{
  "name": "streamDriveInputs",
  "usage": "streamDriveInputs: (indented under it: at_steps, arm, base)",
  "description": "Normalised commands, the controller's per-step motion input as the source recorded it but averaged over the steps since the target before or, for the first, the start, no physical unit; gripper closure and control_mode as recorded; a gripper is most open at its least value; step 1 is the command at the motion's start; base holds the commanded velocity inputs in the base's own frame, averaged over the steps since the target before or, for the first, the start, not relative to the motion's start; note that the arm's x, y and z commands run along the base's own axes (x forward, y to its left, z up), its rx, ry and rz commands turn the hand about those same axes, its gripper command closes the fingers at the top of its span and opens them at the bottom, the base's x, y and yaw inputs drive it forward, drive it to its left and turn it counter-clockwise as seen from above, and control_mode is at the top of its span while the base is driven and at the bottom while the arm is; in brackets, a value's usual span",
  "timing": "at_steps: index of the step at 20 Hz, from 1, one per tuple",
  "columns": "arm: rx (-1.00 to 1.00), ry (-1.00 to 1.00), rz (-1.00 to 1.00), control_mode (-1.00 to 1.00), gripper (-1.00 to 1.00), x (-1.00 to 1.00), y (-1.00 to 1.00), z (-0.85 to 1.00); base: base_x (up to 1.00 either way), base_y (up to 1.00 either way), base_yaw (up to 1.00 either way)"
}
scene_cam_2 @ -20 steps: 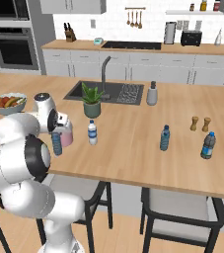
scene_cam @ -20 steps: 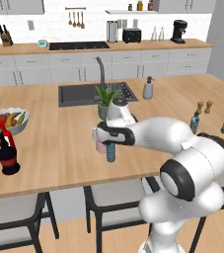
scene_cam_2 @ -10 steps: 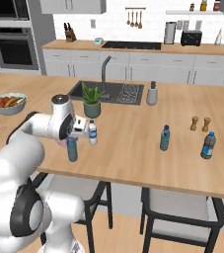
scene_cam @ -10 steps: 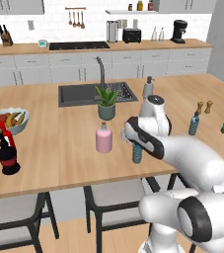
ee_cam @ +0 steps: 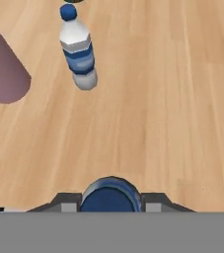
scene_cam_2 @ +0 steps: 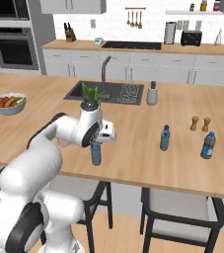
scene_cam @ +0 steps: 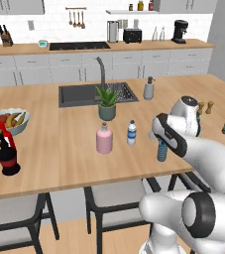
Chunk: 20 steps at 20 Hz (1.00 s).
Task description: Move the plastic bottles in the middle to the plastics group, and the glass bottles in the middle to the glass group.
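Observation:
My gripper is shut on the dark teal-blue plastic bottle, holding it upright low over the counter near its front edge. In the hand view the bottle's top sits between the fingertips. The clear-white plastic bottle with a blue cap stands left of it, and the pale-pink glass bottle stands further left. The hand view shows both, the white bottle and the pink bottle. The plastics group, two blue bottles, stands to the right. The black-and-red bottle of the glass group is at the far left.
A potted plant and a sink lie behind the middle bottles. A grey dispenser stands by the sink. Two brown shakers stand near the plastics group. A fruit bowl sits behind the black-and-red bottle.
The arm has swung right with the teal-blue bottle in its grip, away from the pink bottle and past the white bottle. The other bottles have stayed put.

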Motion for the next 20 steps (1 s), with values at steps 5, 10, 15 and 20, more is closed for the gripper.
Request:
streamDriveInputs:
  at_steps: [5,10,15,20]
  arm:
    - [0.00,0.00,0.00,-1.00,1.00,0.02,-1.00,0.49]
    - [0.00,0.01,0.00,-1.00,1.00,0.21,-0.85,0.31]
    - [0.00,0.03,0.00,-1.00,1.00,0.30,-0.36,0.00]
    - [0.00,0.01,-0.01,-1.00,1.00,0.26,0.00,-0.06]
  base:
    - [0.00,0.00,0.00]
    - [0.00,0.00,0.00]
    - [0.00,0.00,0.00]
    - [0.00,0.00,0.00]
